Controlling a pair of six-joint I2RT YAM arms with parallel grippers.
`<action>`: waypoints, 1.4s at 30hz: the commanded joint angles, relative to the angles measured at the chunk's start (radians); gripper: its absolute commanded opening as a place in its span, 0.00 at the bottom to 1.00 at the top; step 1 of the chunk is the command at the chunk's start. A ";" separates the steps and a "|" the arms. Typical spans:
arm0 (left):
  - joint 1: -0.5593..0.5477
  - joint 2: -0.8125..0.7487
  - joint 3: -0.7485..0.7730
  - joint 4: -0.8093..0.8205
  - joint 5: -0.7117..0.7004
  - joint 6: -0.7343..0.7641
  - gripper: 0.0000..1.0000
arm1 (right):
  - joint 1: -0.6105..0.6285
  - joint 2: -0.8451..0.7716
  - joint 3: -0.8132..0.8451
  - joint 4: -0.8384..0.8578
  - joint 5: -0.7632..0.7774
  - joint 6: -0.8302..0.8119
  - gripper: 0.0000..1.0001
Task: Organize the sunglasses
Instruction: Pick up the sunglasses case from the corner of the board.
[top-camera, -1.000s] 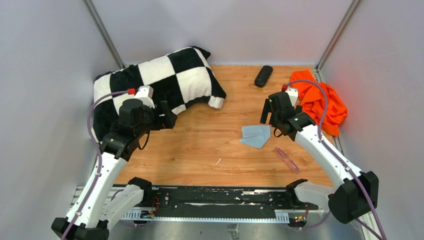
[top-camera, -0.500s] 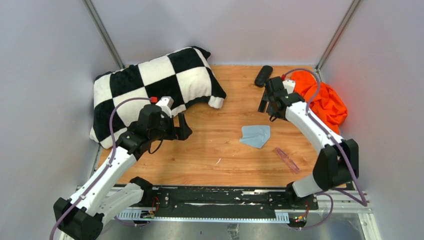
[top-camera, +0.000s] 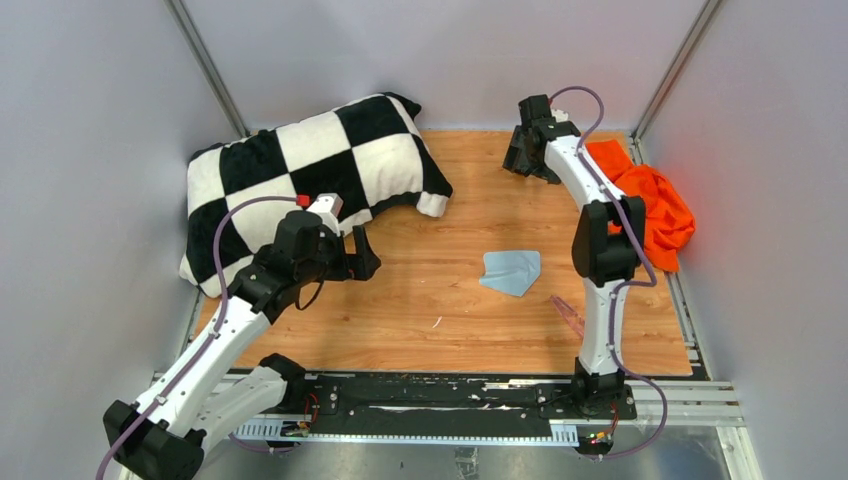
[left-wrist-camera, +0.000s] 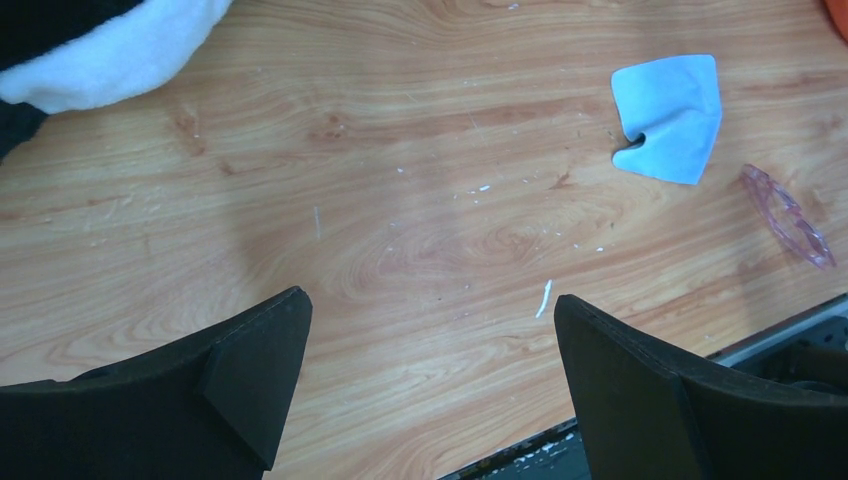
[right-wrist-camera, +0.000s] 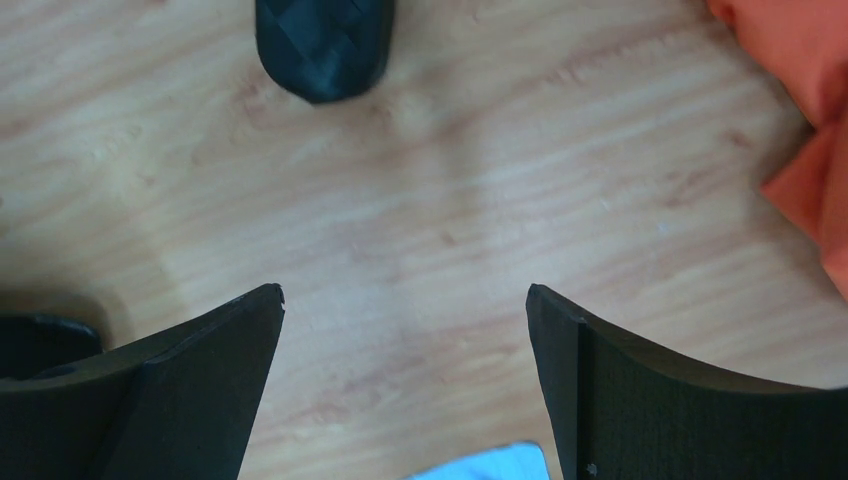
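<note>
The pink translucent sunglasses (top-camera: 566, 311) lie folded on the wooden table at the near right, partly behind my right arm; they also show in the left wrist view (left-wrist-camera: 787, 214). The black case (right-wrist-camera: 322, 40) lies shut at the far back, just beyond my right fingertips; in the top view my right gripper (top-camera: 522, 160) covers it. My right gripper (right-wrist-camera: 404, 290) is open and empty above bare wood. My left gripper (top-camera: 365, 255) is open and empty over the table's left middle, jaws wide apart (left-wrist-camera: 428, 300).
A light blue cloth (top-camera: 511, 271) lies mid-table; it also shows in the left wrist view (left-wrist-camera: 670, 115). A black-and-white checked pillow (top-camera: 310, 170) fills the back left. An orange cloth (top-camera: 655, 205) lies crumpled at the back right. Grey walls enclose the table.
My right arm has stretched to the far back and now hangs over the black case. My left arm came off the pillow toward the table's middle, then held still.
</note>
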 joint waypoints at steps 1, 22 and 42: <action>-0.006 -0.013 0.060 -0.068 -0.064 0.041 1.00 | -0.019 0.147 0.196 -0.086 -0.024 -0.015 0.97; -0.007 -0.064 0.046 -0.103 -0.014 -0.057 1.00 | -0.056 0.514 0.565 0.097 -0.055 -0.079 1.00; -0.007 -0.090 0.003 -0.115 -0.051 -0.099 1.00 | -0.041 0.265 0.149 0.197 -0.133 -0.106 0.43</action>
